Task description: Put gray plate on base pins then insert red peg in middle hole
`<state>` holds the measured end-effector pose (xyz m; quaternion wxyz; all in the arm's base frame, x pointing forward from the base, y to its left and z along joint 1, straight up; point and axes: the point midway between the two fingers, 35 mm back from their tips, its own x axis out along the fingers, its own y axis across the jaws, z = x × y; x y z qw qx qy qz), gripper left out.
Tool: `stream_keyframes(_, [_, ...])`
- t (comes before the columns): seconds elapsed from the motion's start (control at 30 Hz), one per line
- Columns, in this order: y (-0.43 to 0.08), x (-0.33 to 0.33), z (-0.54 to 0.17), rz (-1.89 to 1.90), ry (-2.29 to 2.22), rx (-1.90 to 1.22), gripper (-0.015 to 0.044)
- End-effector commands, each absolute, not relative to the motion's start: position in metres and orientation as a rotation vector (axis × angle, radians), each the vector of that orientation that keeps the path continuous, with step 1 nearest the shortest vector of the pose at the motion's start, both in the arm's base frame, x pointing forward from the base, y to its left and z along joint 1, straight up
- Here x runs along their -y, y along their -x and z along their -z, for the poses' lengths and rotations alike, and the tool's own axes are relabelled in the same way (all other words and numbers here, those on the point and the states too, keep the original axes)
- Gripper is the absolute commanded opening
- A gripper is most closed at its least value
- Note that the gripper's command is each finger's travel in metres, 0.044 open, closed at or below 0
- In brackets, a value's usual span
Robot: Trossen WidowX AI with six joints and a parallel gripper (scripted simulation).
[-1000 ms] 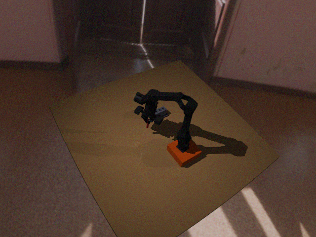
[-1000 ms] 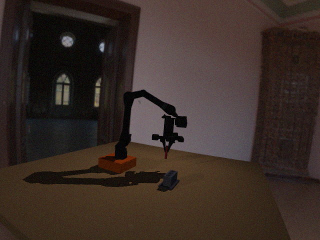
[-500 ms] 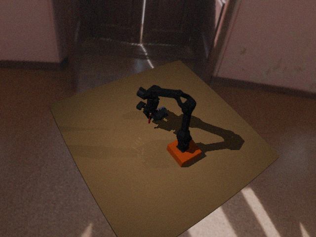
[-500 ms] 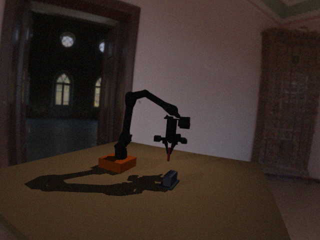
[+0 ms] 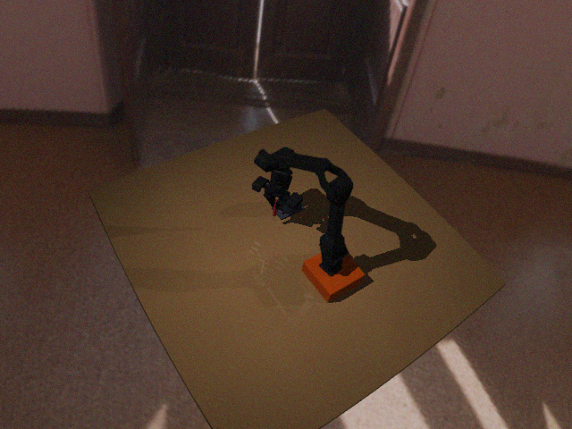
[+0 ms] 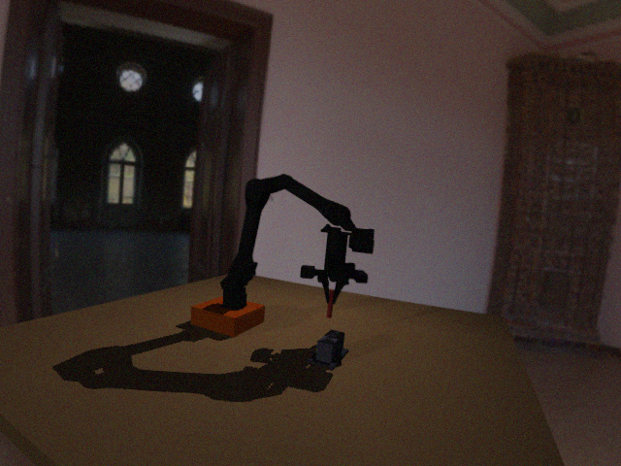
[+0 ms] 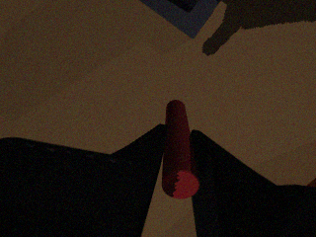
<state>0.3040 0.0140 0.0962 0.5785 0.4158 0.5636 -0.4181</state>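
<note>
My gripper [image 5: 274, 203] [image 6: 331, 301] [image 7: 177, 134] is shut on the red peg [image 5: 274, 210] [image 6: 329, 310] [image 7: 177, 150], which hangs nearly upright, its lower part sticking out below the fingertips. In the exterior view the peg is in the air above the gray-blue base [image 6: 329, 350], with a gap between them. The base's flange [image 7: 194, 29] shows at the top edge of the wrist view. The gray plate cannot be told apart from the base in the dim light. The pins and the middle hole cannot be made out.
The arm's orange mount [image 5: 333, 279] [image 6: 228, 318] stands on the tan table [image 5: 207, 323] [image 6: 401, 411]. The arm's shadow falls across the table and around the base. The table's edges show in the top and exterior views.
</note>
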Motion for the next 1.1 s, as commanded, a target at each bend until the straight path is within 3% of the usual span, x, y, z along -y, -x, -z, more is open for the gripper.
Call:
stream_keyframes(0.0, [-0.309,-0.006,-0.098,0.974,-0.97,-1.317,0.0])
stream_keyframes(1.07, [-0.336,0.089,-0.101,0.947,-0.962,-1.318,0.0])
